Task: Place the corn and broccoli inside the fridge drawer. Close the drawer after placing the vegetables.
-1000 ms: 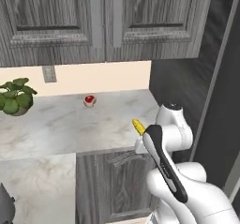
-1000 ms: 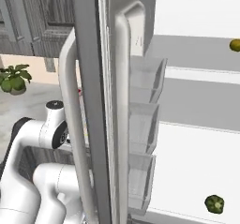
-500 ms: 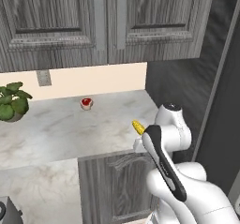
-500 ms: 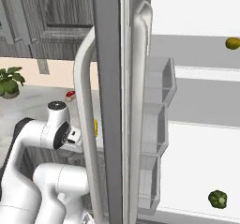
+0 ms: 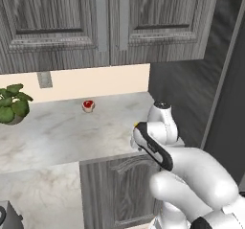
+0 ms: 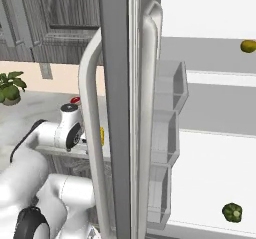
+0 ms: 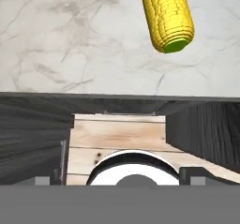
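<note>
base drove right, view shifted | corn on counter, ahead of jaws | jaws open

Grey wood cabinets above a marble counter; beige wall with outlet; plant at left.

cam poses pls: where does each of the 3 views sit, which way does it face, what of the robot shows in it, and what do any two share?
Left base view: behind the arm on its left, facing forward and down at the marble counter, wall cabinets and potted plant; white arm at lower right.
Right base view: behind on its right, facing the open fridge door and shelves, broccoli low on the right; arm at lower left.
Hand view: on the hand, looking down at the counter edge and the corn.
Shared: both base views show the plant and the small red object; corn shows in all three.
</note>
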Controlling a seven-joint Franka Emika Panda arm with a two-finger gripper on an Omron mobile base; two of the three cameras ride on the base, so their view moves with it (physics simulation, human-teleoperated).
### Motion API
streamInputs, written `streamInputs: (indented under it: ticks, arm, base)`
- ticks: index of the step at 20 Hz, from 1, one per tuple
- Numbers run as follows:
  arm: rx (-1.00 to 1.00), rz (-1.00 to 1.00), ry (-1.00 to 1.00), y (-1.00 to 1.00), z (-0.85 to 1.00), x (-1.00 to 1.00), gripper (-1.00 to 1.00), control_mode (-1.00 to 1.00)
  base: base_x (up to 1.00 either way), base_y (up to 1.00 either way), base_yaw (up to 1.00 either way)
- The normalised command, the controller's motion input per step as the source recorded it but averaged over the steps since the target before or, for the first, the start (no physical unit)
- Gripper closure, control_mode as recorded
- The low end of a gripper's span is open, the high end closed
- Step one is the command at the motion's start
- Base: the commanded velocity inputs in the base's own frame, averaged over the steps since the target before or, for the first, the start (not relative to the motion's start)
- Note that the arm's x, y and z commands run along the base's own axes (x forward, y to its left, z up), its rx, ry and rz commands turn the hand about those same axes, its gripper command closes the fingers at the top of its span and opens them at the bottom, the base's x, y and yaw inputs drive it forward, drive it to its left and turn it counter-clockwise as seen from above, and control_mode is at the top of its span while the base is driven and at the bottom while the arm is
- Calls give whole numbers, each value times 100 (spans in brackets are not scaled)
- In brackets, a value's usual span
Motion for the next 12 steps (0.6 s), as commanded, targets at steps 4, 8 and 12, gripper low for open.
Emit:
streamInputs:
  ticks: [4,8,12]
  arm:
    - [-1,-1,0,-32,-26,71,-100,-100]
    - [0,0,0,-18,-1,72,-100,-100]
    - [0,0,0,0,-35,76,-100,-100]
  base:
    - [0,0,0]
    - [0,0,0]
    - [0,0,0]
